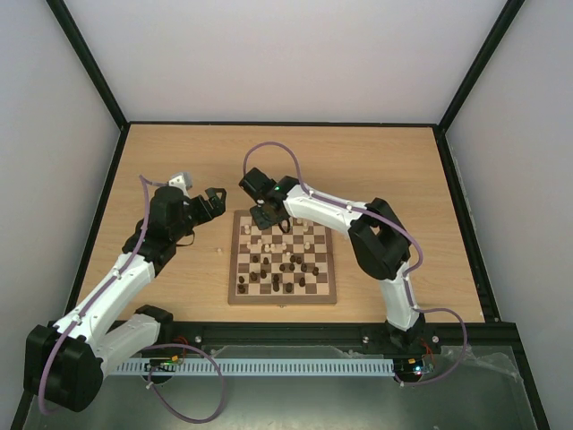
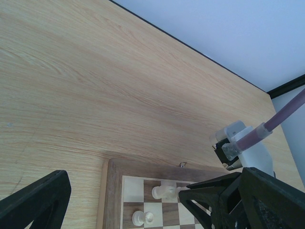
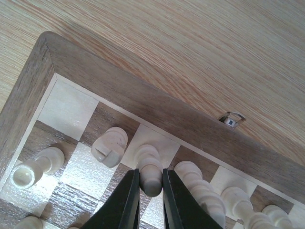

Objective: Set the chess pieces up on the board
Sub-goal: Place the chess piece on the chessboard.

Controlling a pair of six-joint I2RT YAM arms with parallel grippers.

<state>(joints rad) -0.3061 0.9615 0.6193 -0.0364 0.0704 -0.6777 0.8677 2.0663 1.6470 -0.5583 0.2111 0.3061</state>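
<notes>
Clamping a cream piece (image 3: 149, 165) in the crowded far row, the right gripper (image 3: 151, 180) sits beside the board's (image 3: 143, 110) rim (left gripper (image 1: 213, 199), spread apart, hovers over the table (image 1: 170, 161)).

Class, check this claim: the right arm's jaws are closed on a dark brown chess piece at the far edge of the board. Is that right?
No. The right wrist view shows the jaws closed on a pale cream chess piece, not a dark brown one, at the far edge of the board.
</notes>
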